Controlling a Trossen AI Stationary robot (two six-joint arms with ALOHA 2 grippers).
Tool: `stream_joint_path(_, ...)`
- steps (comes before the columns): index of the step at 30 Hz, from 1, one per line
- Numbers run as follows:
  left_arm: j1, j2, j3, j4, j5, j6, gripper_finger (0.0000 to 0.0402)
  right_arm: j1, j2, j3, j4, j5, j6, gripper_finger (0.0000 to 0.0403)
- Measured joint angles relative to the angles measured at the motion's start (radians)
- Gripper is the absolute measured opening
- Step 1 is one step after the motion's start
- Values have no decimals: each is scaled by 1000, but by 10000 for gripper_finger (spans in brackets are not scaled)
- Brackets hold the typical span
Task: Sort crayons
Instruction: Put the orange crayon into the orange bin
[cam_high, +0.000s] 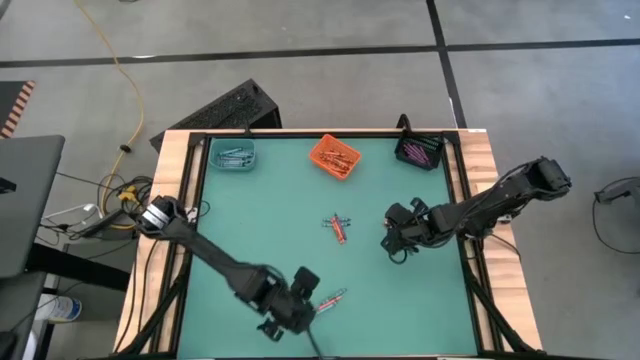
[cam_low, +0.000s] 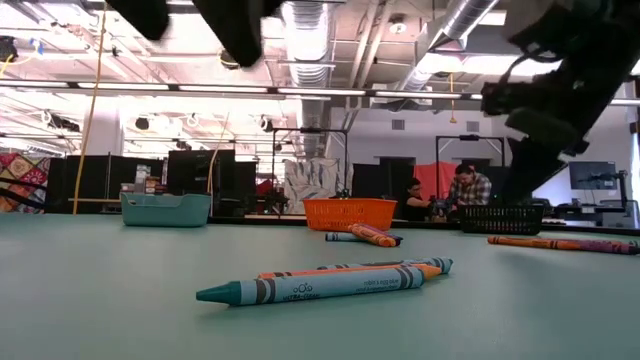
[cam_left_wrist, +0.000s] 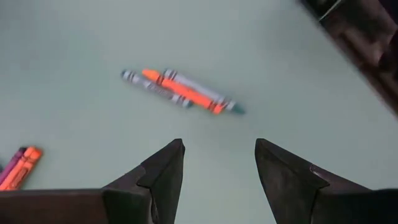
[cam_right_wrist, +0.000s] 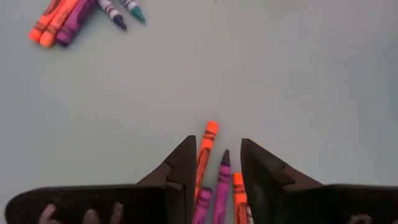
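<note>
My left gripper (cam_left_wrist: 217, 165) hangs open and empty over the green table (cam_high: 270, 215), just short of three thin wax crayons (cam_left_wrist: 181, 91), orange and blue-grey. My right gripper (cam_right_wrist: 214, 163) stands parted around orange and purple crayons (cam_right_wrist: 214, 180), not gripping.

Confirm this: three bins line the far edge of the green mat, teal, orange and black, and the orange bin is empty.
Not quite. The teal bin, orange bin and black bin do line the green mat's far edge, but the orange bin is not empty: the high view shows crayons lying in it.
</note>
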Motion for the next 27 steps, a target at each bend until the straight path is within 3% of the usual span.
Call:
stream_joint_path(9,-103,0,0,20,-123,-38,187,-52,0,-42,103,-53,-18,118)
stream_joint_path(23,-122,0,0,21,-135,-70,187,-42,0,-42,101,-79,13,118)
stream_joint_path(27,-124,1,0,20,-135,-81,187,-42,0,-97,157,-92,23,118)
